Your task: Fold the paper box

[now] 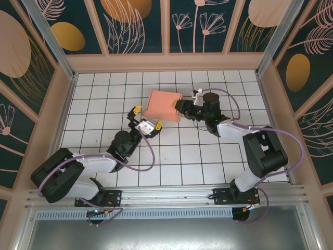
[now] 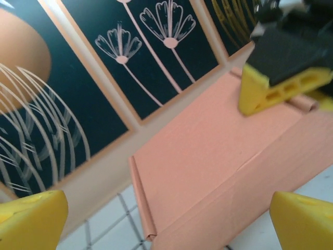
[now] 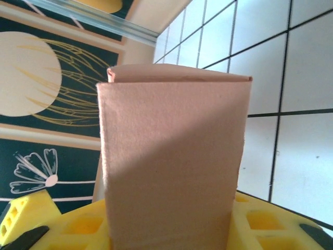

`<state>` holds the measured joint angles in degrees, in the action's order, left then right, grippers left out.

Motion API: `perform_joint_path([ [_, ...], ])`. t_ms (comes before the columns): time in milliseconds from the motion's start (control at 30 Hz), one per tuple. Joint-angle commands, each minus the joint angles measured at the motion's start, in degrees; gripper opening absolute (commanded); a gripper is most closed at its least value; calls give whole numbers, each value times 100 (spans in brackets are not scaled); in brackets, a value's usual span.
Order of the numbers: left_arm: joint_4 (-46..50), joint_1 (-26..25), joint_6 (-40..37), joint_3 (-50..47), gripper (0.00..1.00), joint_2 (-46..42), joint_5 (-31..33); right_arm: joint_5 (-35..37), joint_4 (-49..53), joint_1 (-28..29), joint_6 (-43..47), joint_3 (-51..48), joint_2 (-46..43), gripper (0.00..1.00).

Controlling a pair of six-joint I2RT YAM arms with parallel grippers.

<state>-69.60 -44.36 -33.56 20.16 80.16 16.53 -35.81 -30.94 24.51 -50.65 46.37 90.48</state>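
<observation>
Overhead view: the salmon-pink, thin-cardboard paper box (image 1: 162, 105) is held above the white tiled table (image 1: 104, 99) slightly above and left of the frame's centre, folded into a flat rectangular body. The right gripper (image 1: 180, 109) reaches in from the right and meets the box's right edge. The left gripper (image 1: 147, 117) sits just beside the box's lower left corner, its two yellow fingertips spread wide with nothing between them; no contact with the cardboard can be confirmed from above. Left wrist view: the left gripper (image 2: 166, 224) shows one yellow fingertip in each lower corner of the frame, well apart, so this claw stands open and empty. The paper box (image 2: 208, 156) fills the centre and right, its broad top panel facing up, a rolled edge along its left side and a fold line running across its near portion. At upper right a yellow finger (image 2: 281, 88) of the right gripper presses down on the top panel. The dark teal wall panels with pale flower drawings (image 2: 130, 52) occupy the upper left. Right wrist view: the right gripper (image 3: 156, 229) is clamped on the paper box (image 3: 171, 156), which rises from between the yellow fingers (image 3: 270, 224) at the bottom edge, layered edges visible at its far end.
</observation>
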Motion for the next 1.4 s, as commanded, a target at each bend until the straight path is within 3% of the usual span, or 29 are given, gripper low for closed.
perform_joint_path([
  [0, -1211, -203, -1891, 43, 98, 519, 1009, -475, 42, -104, 47, -153, -235, 29],
  [200, -2614, -362, -3031, 105, 98, 1421, 1363, -1050, -162, -122, -174, -286, -412, 29],
  [600, -2927, -375, -3209, 145, 90, 1732, 1449, -1530, -431, -167, -505, -624, -614, 29],
  [800, -2667, -373, -3161, 172, 79, 1681, 1353, -1651, -716, -175, -729, -767, -659, 29],
  [1133, -2541, -376, -3104, 151, 51, 1624, 1326, -1649, -861, -160, -827, -884, -654, 30],
  [1367, -2008, -372, -2827, 163, 31, 1389, 1295, -1493, -706, -158, -661, -875, -671, 38],
])
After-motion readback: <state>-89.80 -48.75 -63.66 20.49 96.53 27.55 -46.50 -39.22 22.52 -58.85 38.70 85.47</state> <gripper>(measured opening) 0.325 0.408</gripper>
